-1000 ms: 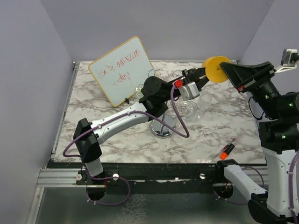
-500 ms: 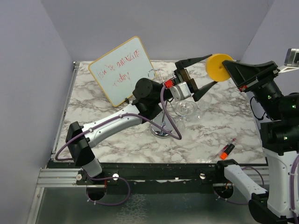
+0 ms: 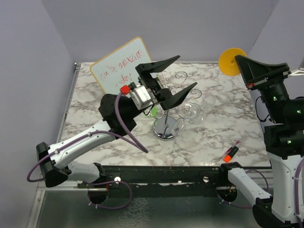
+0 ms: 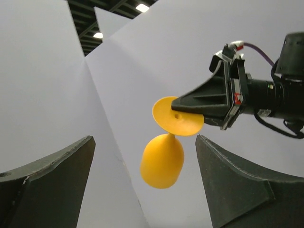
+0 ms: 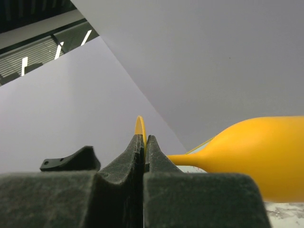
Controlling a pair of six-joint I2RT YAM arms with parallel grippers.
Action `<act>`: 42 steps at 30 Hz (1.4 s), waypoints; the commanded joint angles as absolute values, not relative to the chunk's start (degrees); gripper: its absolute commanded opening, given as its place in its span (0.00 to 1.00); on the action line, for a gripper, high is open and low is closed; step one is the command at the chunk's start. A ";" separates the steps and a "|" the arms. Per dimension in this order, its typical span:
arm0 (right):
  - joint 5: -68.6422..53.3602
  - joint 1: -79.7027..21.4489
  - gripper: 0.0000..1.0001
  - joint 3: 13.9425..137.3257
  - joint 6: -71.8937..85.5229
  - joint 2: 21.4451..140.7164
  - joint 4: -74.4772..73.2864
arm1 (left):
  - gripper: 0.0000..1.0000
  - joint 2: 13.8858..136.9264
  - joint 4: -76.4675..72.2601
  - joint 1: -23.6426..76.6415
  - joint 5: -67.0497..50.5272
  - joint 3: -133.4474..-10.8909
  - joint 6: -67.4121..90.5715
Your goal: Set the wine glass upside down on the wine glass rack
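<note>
The yellow wine glass (image 4: 162, 161) hangs in the air at the back right. Its round foot (image 3: 232, 61) is pinched between the fingers of my right gripper (image 3: 240, 61), which is shut on it. In the right wrist view the foot's thin edge (image 5: 139, 124) stands between the closed fingertips of the right gripper (image 5: 144, 138), and the bowl (image 5: 259, 152) points off to the right. My left gripper (image 3: 186, 71) is wide open above the wine glass rack (image 3: 167, 129), apart from the glass. In the left wrist view the left gripper (image 4: 144, 138) holds nothing.
A clear glass (image 3: 189, 110) stands by the rack's chrome arms (image 3: 181, 76). A tilted whiteboard (image 3: 121, 69) with red writing leans at the back left. A red-and-black marker (image 3: 231, 152) lies at the front right on the marble tabletop (image 3: 223, 123).
My left gripper has opened, let go of the wine glass and drawn back left over the rack. The right gripper has shut on the foot and now carries the glass alone.
</note>
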State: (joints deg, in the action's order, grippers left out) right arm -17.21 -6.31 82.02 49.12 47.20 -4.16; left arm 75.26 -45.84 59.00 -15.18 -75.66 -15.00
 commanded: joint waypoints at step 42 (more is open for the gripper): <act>-19.89 -24.41 0.01 76.43 55.40 79.09 7.77 | 0.88 29.62 -3.02 59.24 51.35 -48.68 -7.27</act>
